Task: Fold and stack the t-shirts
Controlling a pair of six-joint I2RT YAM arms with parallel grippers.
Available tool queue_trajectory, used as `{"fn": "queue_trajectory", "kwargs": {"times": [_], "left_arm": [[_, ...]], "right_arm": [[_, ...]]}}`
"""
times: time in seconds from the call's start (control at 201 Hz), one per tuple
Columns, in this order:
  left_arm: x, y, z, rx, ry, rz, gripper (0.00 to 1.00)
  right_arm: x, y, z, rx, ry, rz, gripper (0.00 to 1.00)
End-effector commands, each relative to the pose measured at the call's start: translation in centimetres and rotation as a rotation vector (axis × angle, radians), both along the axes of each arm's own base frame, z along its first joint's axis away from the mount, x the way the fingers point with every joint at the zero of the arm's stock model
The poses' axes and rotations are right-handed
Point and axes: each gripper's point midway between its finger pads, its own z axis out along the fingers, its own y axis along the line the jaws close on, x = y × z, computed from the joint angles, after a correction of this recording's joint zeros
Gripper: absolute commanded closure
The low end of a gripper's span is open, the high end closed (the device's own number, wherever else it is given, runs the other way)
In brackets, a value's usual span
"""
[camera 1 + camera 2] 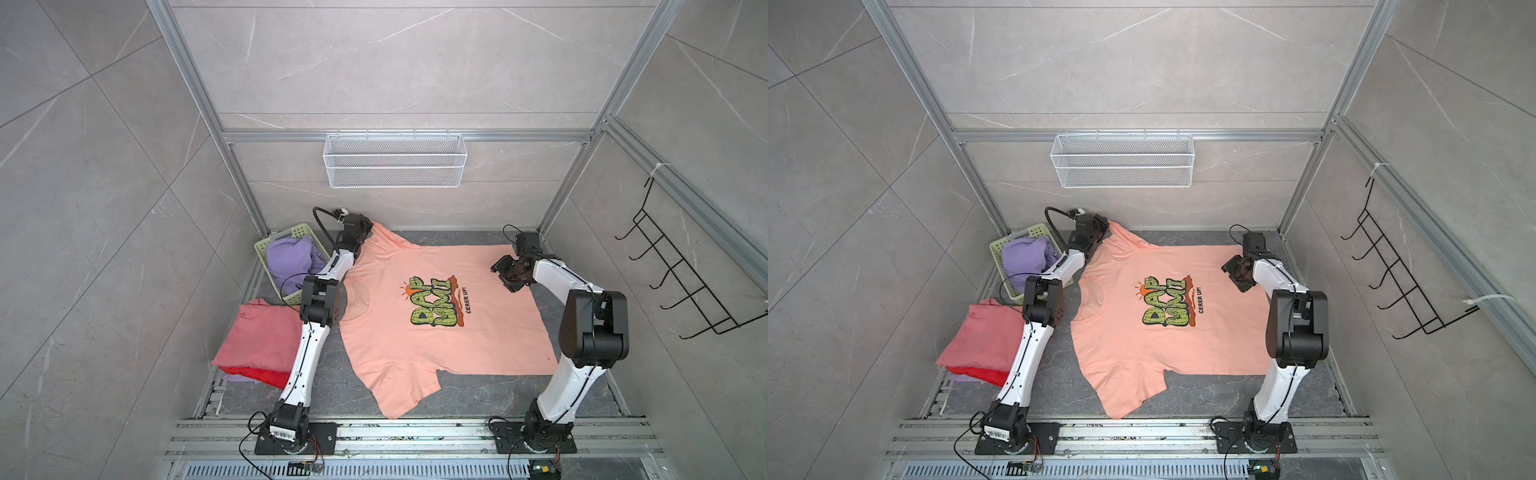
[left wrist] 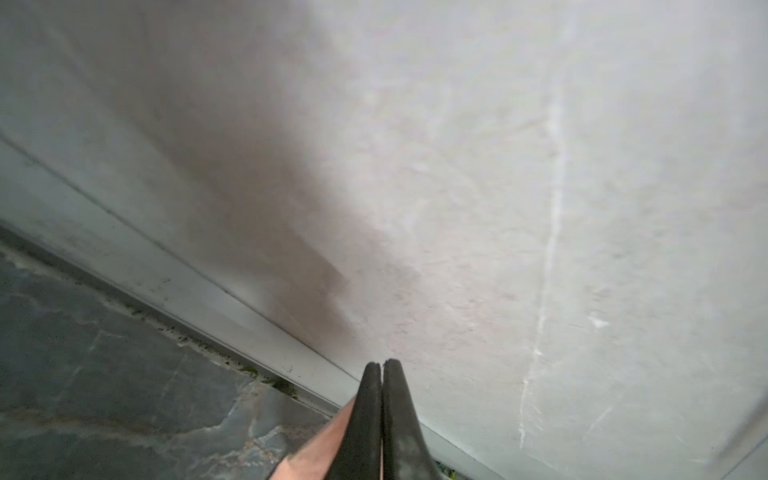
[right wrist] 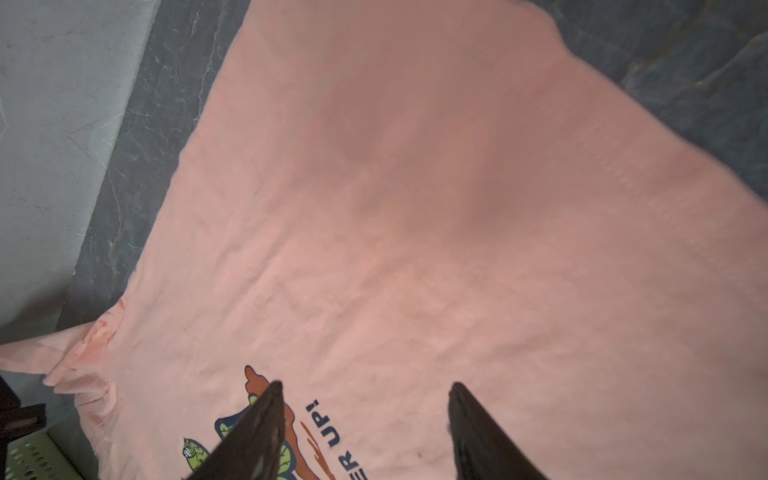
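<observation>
In both top views, the peach-pink t-shirt (image 1: 395, 353) (image 1: 1129, 353) lies spread print-up across the centre of the desk (image 1: 332, 386), collar toward 9 o'clock, hem toward 3 o'clock. The left end effector (image 1: 370, 227) sits at the shirt's 11 o'clock, clamped on the far sleeve tip, which rises off the desk toward it; this grip appears intended to draw the sleeve out flat. The right end effector (image 1: 505, 277) hovers at 2 o'clock above the hem's far corner, apart and empty, probably placed to take that corner. At 8 o'clock a folded stack, dusty rose t-shirt (image 1: 262, 336) over red t-shirt (image 1: 270, 376), marks the likely destination. At 10 o'clock a lavender t-shirt (image 1: 291, 257) waits in the basket (image 1: 286, 232). In the left wrist view, the fingers (image 2: 365, 415) press together with peach fabric pinched between them. In the right wrist view, the fingers (image 3: 257, 428) stand apart above the shirt, near its print (image 3: 257, 384).
</observation>
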Motion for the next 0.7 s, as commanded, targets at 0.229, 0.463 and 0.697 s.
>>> {"fn": "queue_trajectory", "kwargs": {"times": [0.229,0.463,0.697], "left_arm": [[0.6,0.1,6.4,-0.094,-0.16,0.011,0.57],[-2.1,-1.2,10.0,0.091,-0.107,-0.147,0.26],[-8.8,-1.8,10.4,0.337,0.087,-0.326,0.2]], "right_arm": [[-0.2,-0.4,-0.8,-0.012,0.025,-0.018,0.37],[0.4,-0.1,-1.3,0.013,-0.015,-0.026,0.37],[2.7,0.3,-1.0,0.027,-0.092,-0.01,0.36]]}}
